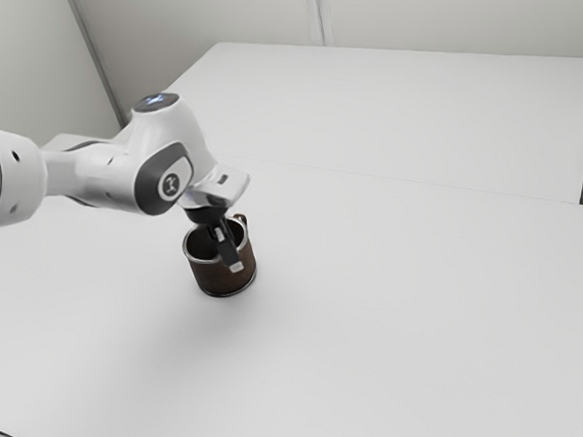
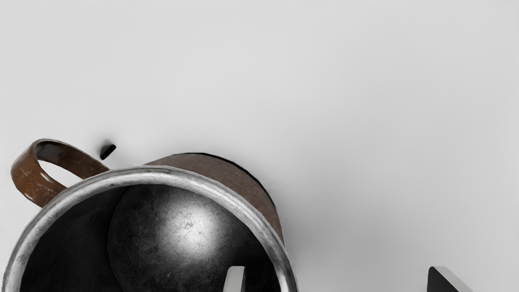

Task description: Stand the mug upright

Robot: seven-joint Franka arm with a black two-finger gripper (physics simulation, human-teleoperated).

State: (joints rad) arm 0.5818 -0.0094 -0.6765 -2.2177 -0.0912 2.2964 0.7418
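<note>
Mug [image 1: 221,274], brown, with metal rim [image 2: 162,174]. On the table [image 1: 414,315], beneath the gripper [image 2: 336,280]. Mouth up, base down, apparently flat on the tabletop; no sure sign of a lean. Handle [image 2: 24,174] out to one side, on the mug's far side in the exterior view.

Fingers: apart, clamped on nothing. One inside the mouth, one outside and well clear, with the mug's wall between.

Progress: upright pose, as asked, already present by all appearances. Brought about by the task or not: impossible to tell from one moment. Left to do: in all likelihood no further righting; at most, an exit of the fingers without a knock against the rim.
</note>
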